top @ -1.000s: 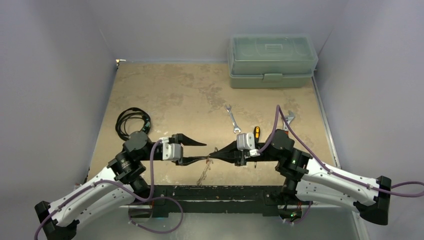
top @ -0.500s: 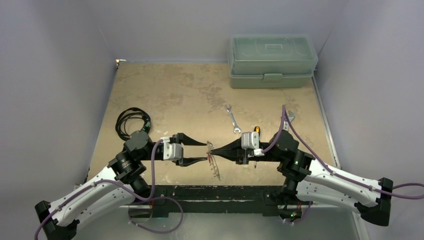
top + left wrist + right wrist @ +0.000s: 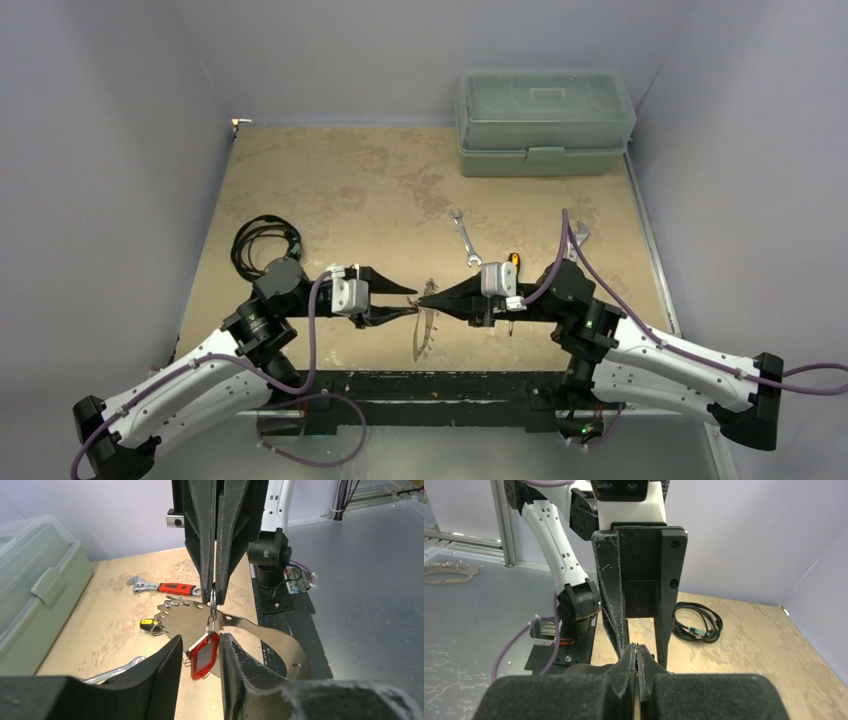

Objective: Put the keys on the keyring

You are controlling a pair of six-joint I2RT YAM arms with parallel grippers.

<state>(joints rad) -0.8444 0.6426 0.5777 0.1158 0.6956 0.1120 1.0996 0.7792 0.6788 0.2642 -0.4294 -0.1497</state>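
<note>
The keyring (image 3: 420, 336) (image 3: 272, 636), a thin shiny metal loop, hangs over the table from my right gripper (image 3: 427, 297) (image 3: 214, 587) (image 3: 636, 652), which is shut on its upper edge. Small silvery keys (image 3: 171, 600) fringe its far end. A key's red plastic tag (image 3: 204, 655) dangles on a small ring just below the right fingertips. My left gripper (image 3: 408, 300) (image 3: 200, 652) faces the right one tip to tip. It is open, its fingers on either side of the red tag, with a thin gap still showing on the left side.
A green lidded toolbox (image 3: 545, 122) stands at the back right. A coiled black cable (image 3: 262, 245) (image 3: 696, 622) lies at the left. A silver spanner (image 3: 464, 238), a red-handled adjustable wrench (image 3: 167, 587) and a small yellow-and-black screwdriver (image 3: 147, 625) lie behind the right arm.
My left gripper has hardly moved, and its jaws have narrowed round the red tag. The right gripper rose slightly, and the keyring swung beneath it.
</note>
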